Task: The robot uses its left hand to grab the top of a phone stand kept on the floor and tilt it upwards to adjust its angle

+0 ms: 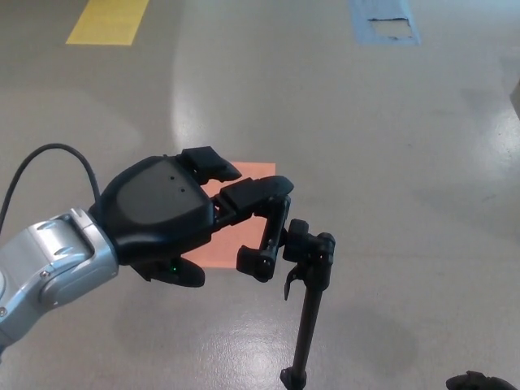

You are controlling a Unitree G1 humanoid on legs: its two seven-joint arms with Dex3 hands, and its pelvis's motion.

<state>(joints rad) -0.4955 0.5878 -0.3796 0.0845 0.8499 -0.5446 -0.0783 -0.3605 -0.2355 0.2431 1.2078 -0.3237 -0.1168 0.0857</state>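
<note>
The left hand (191, 215) is reaching in from the left side of the head view on a silver forearm (45, 268), with a black cable (49, 158) looping up behind the wrist. Its fingers (256, 191) are hooking over the upper end of the phone stand's (305, 280) clamp plate, which is hanging tilted just beside the stand's joint; the thumb is lying low under the palm, so the hand is grasping the top of the stand rather than hanging loose. The stand's thin black pole is rising from its foot on the floor (390, 146) near the bottom edge of the view. An orange sheet (236, 236) is lying flat on the floor beneath the hand. A yellow marking (106, 20) and a blue marking (383, 20) are showing along the far edge of the floor. A bit of the right hand is showing at the bottom right corner.
</note>
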